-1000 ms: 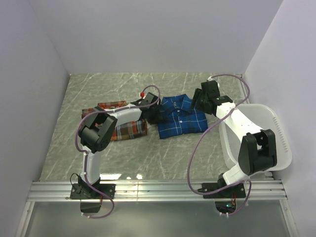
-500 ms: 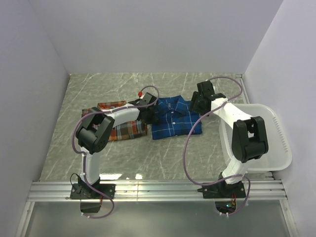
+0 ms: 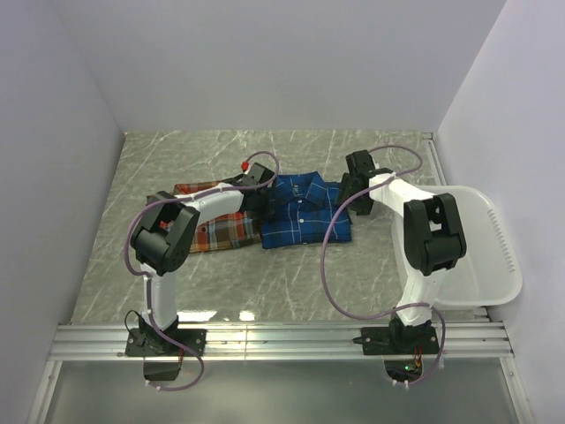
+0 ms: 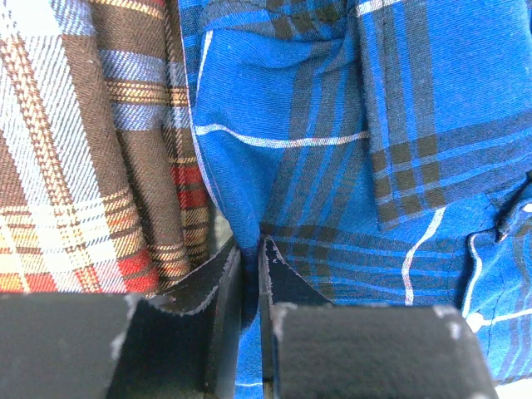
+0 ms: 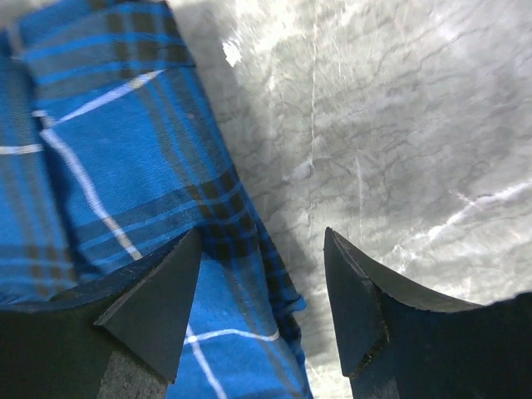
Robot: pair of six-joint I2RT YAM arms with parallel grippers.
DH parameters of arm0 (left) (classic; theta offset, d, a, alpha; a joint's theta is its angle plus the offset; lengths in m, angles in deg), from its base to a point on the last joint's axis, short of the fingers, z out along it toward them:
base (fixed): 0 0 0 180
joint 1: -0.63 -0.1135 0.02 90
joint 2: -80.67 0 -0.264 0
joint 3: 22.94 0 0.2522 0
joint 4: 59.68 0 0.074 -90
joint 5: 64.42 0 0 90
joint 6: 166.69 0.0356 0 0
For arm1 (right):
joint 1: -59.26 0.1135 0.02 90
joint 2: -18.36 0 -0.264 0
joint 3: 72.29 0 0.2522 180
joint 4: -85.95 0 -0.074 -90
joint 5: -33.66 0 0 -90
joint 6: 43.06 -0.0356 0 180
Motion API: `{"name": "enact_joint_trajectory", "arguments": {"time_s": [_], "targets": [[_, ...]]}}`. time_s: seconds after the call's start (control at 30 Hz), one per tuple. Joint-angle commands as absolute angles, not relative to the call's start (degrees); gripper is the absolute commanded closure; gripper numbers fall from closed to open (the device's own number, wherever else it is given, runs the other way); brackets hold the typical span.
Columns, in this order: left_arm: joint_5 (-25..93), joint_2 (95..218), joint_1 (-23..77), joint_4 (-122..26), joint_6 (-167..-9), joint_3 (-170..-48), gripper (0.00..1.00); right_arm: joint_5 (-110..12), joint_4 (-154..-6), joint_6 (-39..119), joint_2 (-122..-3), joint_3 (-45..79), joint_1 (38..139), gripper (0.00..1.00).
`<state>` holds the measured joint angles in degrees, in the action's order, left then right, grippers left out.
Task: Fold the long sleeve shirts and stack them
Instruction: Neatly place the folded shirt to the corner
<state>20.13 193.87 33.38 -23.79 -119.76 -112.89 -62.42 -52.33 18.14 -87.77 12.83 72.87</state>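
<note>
A white basket (image 3: 508,256) sits at the right edge of the grey marbled worktop (image 3: 177,159), just beside the right arm and clear of both shirts. A purple cable loops from each arm, and the right arm's cable hangs over the near right corner of the blue shirt (image 3: 305,216).

The blue shirt lies folded at mid-worktop, between the two end effectors. Its left edge touches the red shirt (image 3: 216,231), which lies flat to its left, partly under the left arm.

The left end effector (image 3: 262,201) is at the blue shirt's left edge. In the left wrist view it (image 4: 249,253) is clenched on a pinched-up fold of the blue cloth (image 4: 332,166), with the red plaid (image 4: 75,174) right alongside. The right end effector (image 3: 350,190) is at the shirt's far right corner. In the right wrist view it (image 5: 262,241) is released, its fingers spread to either side of the cloth's edge (image 5: 150,158), one over the fabric and the other over bare worktop (image 5: 399,125).

The blue shirt's collar points toward the far wall. The red shirt's long side runs left to right.
</note>
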Motion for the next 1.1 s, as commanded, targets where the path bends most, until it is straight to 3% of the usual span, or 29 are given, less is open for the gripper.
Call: {"name": "enact_joint_trajectory", "arguments": {"time_s": [0.0,0.17,0.37,0.57,0.7,1.07], "targets": [[18.7,193.4,33.1,-19.7,-117.8,-111.2,0.84,-61.8,-52.8,17.1,-88.8,14.2,72.2,0.32],[19.5,193.8,33.1,-20.2,-117.9,-111.1,0.84,-58.5,-53.0,17.0,-90.9,13.4,71.7,0.34],[20.0,194.2,33.1,-20.5,-118.2,-111.2,0.84,-56.5,-50.7,17.3,-91.8,13.8,71.4,0.43],[20.5,194.0,33.1,-20.7,-118.2,-111.1,0.84,-51.7,-49.1,18.0,-92.5,14.5,70.8,0.68],[21.1,194.0,33.1,-21.1,-118.2,-111.2,0.85,-50.7,-50.4,18.3,-91.9,13.5,70.7,0.98],[24.5,189.0,33.9,-22.5,-114.8,-118.6,0.99,-55.3,-53.7,20.7,-78.8,14.1,70.7,1.0]]}}
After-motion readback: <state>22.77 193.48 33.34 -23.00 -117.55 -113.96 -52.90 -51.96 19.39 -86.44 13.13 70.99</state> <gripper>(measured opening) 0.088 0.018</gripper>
